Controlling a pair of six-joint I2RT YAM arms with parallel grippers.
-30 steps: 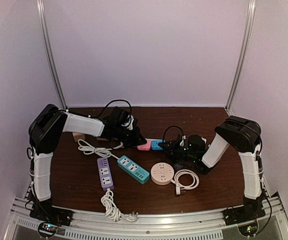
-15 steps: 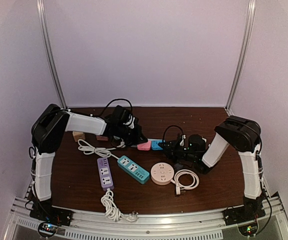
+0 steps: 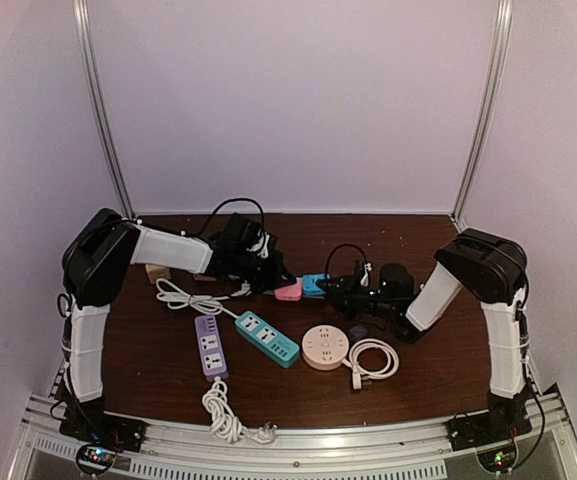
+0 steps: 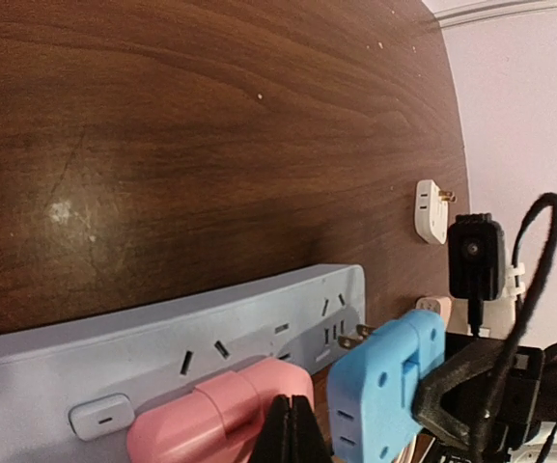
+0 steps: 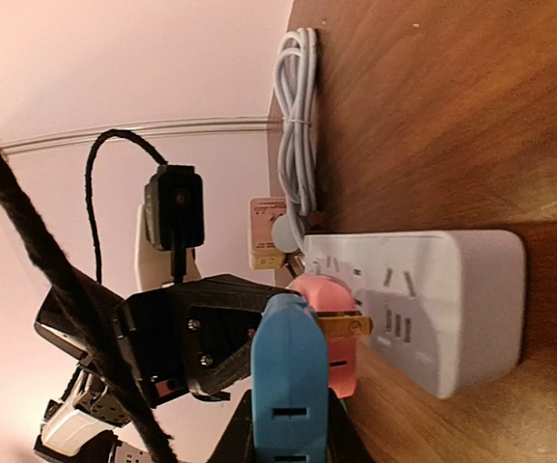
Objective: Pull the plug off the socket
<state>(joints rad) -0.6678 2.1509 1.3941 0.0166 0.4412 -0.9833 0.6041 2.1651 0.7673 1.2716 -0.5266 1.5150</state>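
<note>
1. Blue plastic takes centre stage: the blue plug adapter is clamped between the fingers of the right gripper, pinched on both flat sides.
2. Its brass prongs are showing bare and point at the face of the pale power strip, close to one end. There is a gap between the blue body and the strip (whether the tips are fully clear of the slots, I cannot tell).
3. Right next door, the pink plug adapter sits flush in the same strip, just beside the blue one.
4. The left gripper is clenched tight, fingertips pressed together with nothing between them, right at the pink adapter's edge.
5. From above, both arms reach in to mid-table, and the two adapters lie side by side between them on the dark wooden table.
6. Nearer the arm bases lie a purple power strip and a teal power strip angled beside it. To their right is a round peach socket hub, with a coiled white cable against its right side.
7. A small white plug adapter lies on the wood, apart from the strip's end.
</note>
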